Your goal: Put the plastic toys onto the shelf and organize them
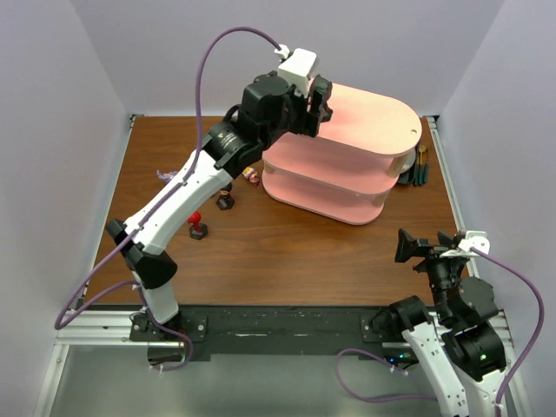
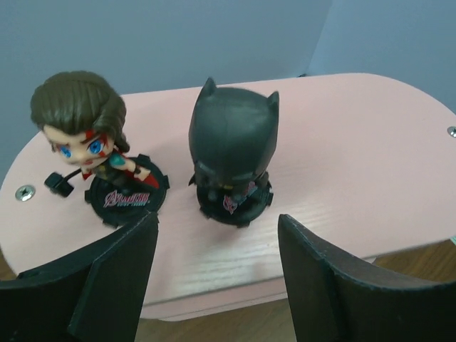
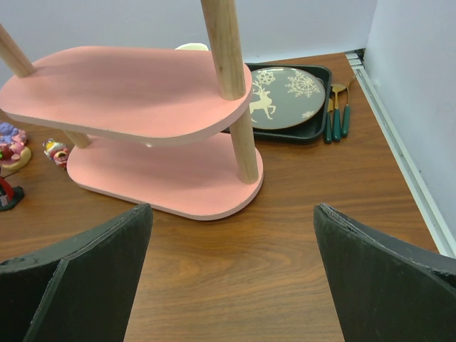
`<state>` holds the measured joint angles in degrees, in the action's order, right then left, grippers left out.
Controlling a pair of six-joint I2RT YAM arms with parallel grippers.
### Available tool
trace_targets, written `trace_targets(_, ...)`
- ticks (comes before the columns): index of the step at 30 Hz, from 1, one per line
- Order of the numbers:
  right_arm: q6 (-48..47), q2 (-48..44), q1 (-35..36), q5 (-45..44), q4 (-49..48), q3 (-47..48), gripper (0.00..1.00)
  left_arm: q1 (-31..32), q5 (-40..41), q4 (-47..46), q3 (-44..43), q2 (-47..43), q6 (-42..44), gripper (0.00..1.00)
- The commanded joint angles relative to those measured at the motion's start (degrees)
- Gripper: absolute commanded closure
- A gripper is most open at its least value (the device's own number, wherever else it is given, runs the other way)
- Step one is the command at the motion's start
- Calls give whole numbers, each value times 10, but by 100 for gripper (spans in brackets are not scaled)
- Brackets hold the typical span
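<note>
The shelf (image 1: pixel 373 122) stands at the back right of the table. In the left wrist view a brown-haired toy (image 2: pixel 85 135) and a black-masked toy (image 2: pixel 231 149) stand upright side by side on its pale top board (image 2: pixel 356 142). My left gripper (image 2: pixel 217 224) is open and empty just in front of the black-masked toy, at the board's left end (image 1: pixel 320 102). A red-masked toy (image 1: pixel 198 228), a dark toy (image 1: pixel 225 201) and tiny toys (image 1: pixel 252 174) sit on the table left of the shelf. My right gripper (image 3: pixel 231 214) is open and empty above the table, near the front right (image 1: pixel 426 246).
A dark tray holding a reindeer plate (image 3: pixel 285 96) lies behind the shelf's right end, with green-handled cutlery (image 3: pixel 336 114) beside it. In the right wrist view the pink lower boards (image 3: pixel 128 89) and a wooden post (image 3: pixel 231 71) are close ahead. A small purple toy (image 1: pixel 162 176) lies by the left arm.
</note>
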<state>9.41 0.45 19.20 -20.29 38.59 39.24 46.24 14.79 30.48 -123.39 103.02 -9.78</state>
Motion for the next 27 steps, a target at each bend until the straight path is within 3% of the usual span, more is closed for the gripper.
trace_targets(1, 6, -17, 2, -14, -8, 5, 1, -3, 8, -15, 68, -100, -17, 26)
trace_targets(6, 6, -16, 2, -16, -8, 5, 1, -4, 25, -22, 184, -204, -18, 23)
trace_targets(13, 8, -16, 2, -18, -7, 6, 1, -33, 55, -31, 415, -350, -44, 21)
trace_targets(21, 7, -16, 1, -15, -7, 6, 1, -118, 46, -9, 642, -486, -88, 19)
trace_targets(27, 8, -17, 2, -12, -6, 6, 1, -190, 24, -10, 742, -534, -93, 18)
